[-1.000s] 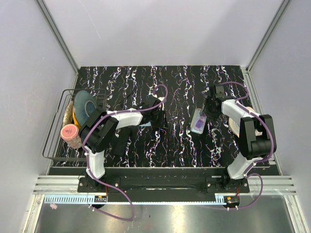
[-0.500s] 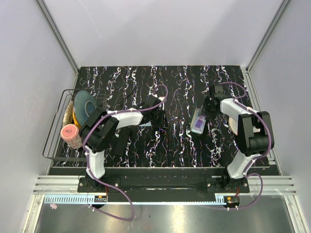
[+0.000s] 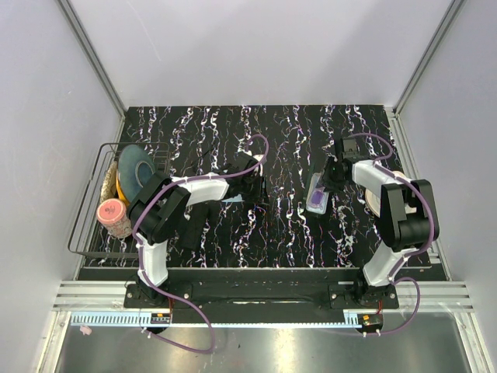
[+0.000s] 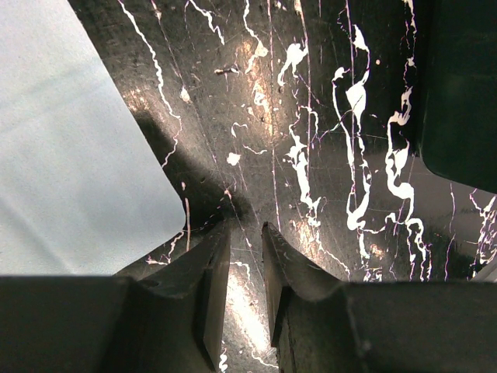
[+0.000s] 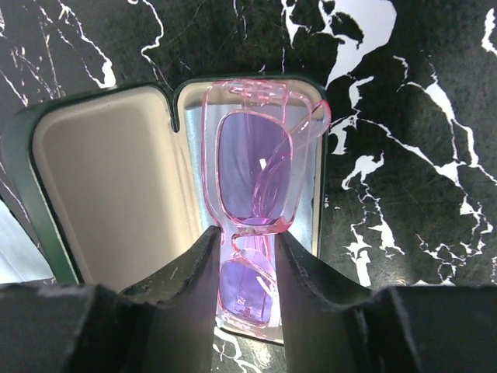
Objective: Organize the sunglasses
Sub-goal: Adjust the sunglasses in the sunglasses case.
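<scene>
Right gripper (image 3: 329, 179) is hanging right over the open case (image 3: 314, 189) in the top view, on the right half of the counter (image 3: 295, 132). The pink sunglasses (image 3: 317, 203) are lying inside that case. Left gripper (image 3: 256, 185) is sitting low near the middle of the counter, well apart from the case and nowhere near the wire basket (image 3: 85, 225) on the far left.

Left wrist view: the fingers are showing only a narrow slit between them and they're pinching nothing, just pointing at bare counter. A pale sheet (image 4: 70, 140) is lying just beside them on one side, and some dark object (image 4: 462, 85) is poking in at the other edge. I can't tell what that one is.

Right wrist view is the good one. The gripper is partly spread and straddling the glasses at the bridge, one finger on each side. They're lying folded in the tray half of the case, with the lid flopped open beside them. I honestly can't tell whether the pads are actually squeezing the frame or just flanking it.

My guess is it's seating the glasses before closing the lid. I'd go light on that thin plastic, stay centred on the bridge, and make sure the folded arm is sitting inside the rim before touching the lid.
</scene>
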Controlling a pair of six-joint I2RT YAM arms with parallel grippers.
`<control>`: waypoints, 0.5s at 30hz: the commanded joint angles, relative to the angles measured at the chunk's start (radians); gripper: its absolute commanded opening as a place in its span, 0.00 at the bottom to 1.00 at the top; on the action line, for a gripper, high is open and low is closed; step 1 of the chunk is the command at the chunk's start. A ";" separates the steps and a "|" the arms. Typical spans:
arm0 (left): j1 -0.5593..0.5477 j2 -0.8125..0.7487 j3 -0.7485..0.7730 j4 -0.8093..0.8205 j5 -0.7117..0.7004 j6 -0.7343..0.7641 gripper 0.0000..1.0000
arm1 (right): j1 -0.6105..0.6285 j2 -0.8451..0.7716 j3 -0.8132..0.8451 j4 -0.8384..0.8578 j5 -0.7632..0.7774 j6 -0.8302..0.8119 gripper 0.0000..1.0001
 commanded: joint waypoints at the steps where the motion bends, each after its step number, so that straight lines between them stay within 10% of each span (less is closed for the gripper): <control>1: -0.004 0.010 0.025 0.006 -0.006 0.021 0.28 | 0.001 -0.045 -0.050 0.047 -0.014 -0.004 0.41; 6: -0.002 0.010 0.024 0.005 -0.005 0.021 0.28 | -0.001 -0.117 -0.070 0.064 0.041 0.004 0.58; 15: -0.004 0.006 0.025 0.006 -0.008 0.021 0.28 | -0.001 -0.203 -0.064 0.062 0.141 0.020 0.57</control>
